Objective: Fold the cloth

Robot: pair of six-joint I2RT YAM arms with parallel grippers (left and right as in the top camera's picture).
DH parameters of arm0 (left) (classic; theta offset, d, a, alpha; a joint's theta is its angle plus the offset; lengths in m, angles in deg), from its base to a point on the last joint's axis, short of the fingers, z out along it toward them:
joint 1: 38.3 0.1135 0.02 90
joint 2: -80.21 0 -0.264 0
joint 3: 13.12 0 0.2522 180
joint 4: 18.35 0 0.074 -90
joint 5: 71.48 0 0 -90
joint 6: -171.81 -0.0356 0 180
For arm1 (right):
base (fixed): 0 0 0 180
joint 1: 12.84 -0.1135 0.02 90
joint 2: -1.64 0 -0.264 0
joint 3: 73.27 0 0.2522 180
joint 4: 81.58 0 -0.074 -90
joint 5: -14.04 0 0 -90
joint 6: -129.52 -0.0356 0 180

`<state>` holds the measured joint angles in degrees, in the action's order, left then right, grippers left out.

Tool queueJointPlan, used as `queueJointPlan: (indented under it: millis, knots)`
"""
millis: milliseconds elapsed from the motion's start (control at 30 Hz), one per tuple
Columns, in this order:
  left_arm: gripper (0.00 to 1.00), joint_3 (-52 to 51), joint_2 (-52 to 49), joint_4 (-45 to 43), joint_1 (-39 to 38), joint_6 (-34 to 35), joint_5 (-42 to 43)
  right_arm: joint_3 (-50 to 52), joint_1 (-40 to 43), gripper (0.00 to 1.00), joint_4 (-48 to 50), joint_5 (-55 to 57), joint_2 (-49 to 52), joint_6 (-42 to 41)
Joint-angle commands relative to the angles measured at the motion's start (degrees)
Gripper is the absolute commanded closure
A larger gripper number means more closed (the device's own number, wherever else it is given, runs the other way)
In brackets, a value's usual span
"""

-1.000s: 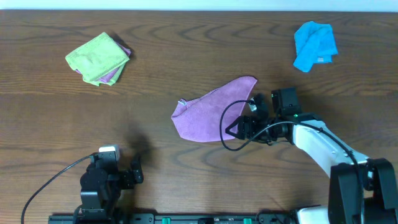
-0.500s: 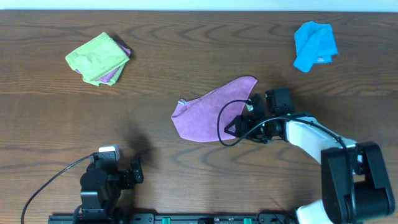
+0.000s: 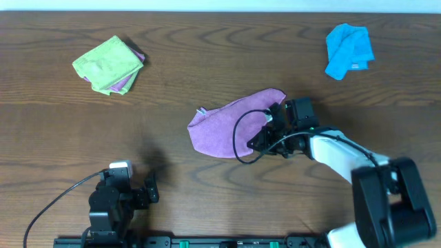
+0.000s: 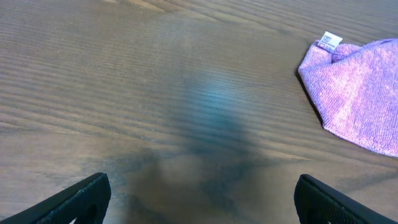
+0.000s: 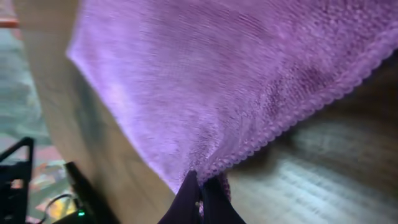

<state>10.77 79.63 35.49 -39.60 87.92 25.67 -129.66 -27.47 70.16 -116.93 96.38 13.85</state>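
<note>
The purple cloth (image 3: 215, 126) is pinched at its hem by the right hand (image 5: 200, 188); the left hand (image 4: 199, 200) is held wide.

text: none legible | white tag (image 4: 330, 41) on cloth (image 4: 360, 93): faint marks, possibly print; too small to read

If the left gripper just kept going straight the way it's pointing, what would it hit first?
Probably the bare table: the open left gripper has only wood ahead, and the cloth lies off to its right.
</note>
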Motion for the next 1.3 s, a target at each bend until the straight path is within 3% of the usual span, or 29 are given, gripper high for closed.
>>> queueJointPlan:
  millis: [0, 133, 300, 367, 467, 667, 800, 1000, 1267]
  knots:
    - [0.05, -0.55, 0.37, -0.39, -0.24, 1.36, 0.39, -1.75, 1.51, 0.99, -2.10, -2.97, -7.78, -2.62]
    - [0.05, -0.55, 0.37, -0.50, -0.24, 5.18, 0.39, -2.54, 2.99, 0.98, -9.44, 1.66, -17.53, -4.07]
    - [0.05, -0.55, 0.37, -0.50, -0.24, 9.42, 0.42, -2.69, 4.37, 0.96, -23.85, 19.17, -28.87, -4.35]
    - [0.05, -0.55, 0.37, -0.50, -0.24, 11.65, 0.44, -2.69, 4.66, 0.73, -27.65, 25.20, -32.57, -4.33]
    - [0.05, -0.55, 0.37, -0.50, -0.24, 15.32, 0.44, -2.69, 4.66, 0.52, -29.75, 27.54, -35.60, -4.33]
    - [0.05, -0.55, 0.37, -0.46, -0.24, 20.72, 1.01, -2.64, 4.66, 0.40, -32.24, 27.76, -35.10, -4.28]
    - [0.05, -0.55, 0.37, -2.38, -0.24, 18.71, 6.99, -2.56, 4.66, 0.37, -33.44, 27.98, -32.57, -4.22]
    - [0.04, -0.55, 0.28, -2.45, -0.24, 17.03, 8.92, -2.56, 4.37, 0.41, -24.28, 22.80, -25.00, 4.02]
    - [0.04, -0.55, 0.28, -2.43, -0.24, 16.81, 8.96, -3.32, 2.89, 0.45, -2.60, 12.92, -6.58, 0.85]
